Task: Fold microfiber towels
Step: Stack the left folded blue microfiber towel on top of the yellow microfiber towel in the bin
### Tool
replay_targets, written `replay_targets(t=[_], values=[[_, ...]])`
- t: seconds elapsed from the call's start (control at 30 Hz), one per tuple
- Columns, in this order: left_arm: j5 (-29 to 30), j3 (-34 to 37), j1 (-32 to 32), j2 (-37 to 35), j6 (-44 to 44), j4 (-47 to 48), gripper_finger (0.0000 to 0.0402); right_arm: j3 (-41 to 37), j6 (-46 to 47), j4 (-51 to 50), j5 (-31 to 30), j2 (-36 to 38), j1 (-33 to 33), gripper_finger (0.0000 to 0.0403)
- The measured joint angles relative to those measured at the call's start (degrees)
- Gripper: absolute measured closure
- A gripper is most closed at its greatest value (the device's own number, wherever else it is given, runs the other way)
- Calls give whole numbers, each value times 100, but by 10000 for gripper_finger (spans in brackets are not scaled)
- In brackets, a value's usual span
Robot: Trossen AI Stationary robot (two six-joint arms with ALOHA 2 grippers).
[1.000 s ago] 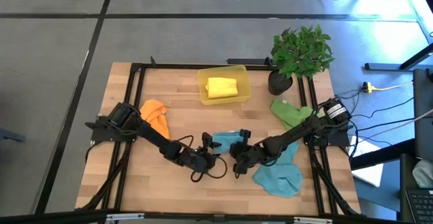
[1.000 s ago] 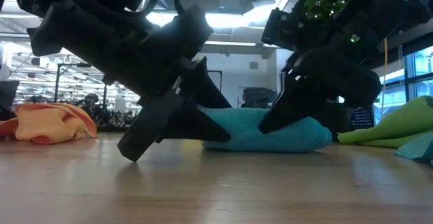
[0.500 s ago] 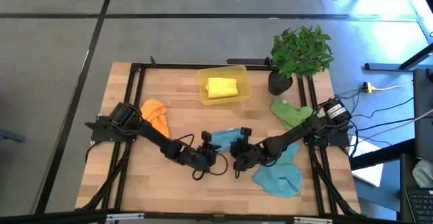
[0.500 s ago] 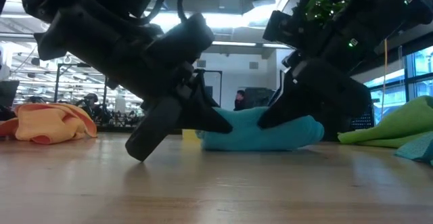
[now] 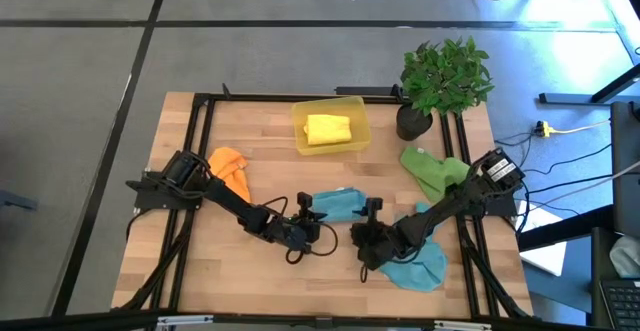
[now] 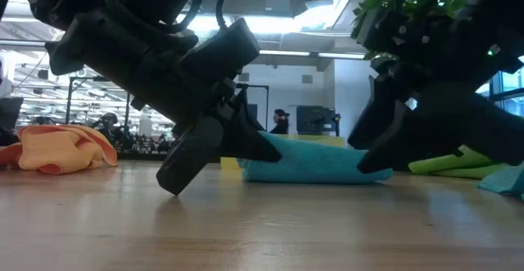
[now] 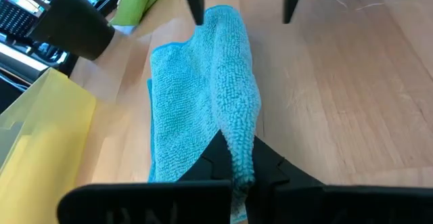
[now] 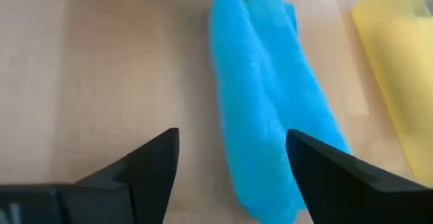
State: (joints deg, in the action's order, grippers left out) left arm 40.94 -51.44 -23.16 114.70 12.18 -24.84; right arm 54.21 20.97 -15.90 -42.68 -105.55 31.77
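Ahead of our right gripper the folded teal towel blocks the way, with our left gripper clamped on its far end. Bare table lies open beside both grippers.

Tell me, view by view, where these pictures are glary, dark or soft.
High view: window glare washes out the floor's top right corner. Low view: both arms are backlit silhouettes against bright ceiling lights. Right wrist view: the folded teal-blue microfiber towel looks soft. Left wrist view: its weave is crisp.
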Motion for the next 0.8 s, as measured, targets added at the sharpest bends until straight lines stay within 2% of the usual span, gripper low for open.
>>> replay_targets(t=[0.33, 0.5, 0.63, 0.8], values=[[-85, -6, -11, 10, 13, -134, 401, -196, 2, 160, -236, -257, -80, 124], [-153, -76, -13, 10, 2, -115, 401, -200, -103, 161, -804, -412, -108, 130], [-150, -79, -53, 10, 22, -84, 401, -194, -465, 111, -933, -409, -122, 164], [-148, -81, -68, -113, -100, 295, 401, -188, -599, 15, -805, -400, -118, 234]])
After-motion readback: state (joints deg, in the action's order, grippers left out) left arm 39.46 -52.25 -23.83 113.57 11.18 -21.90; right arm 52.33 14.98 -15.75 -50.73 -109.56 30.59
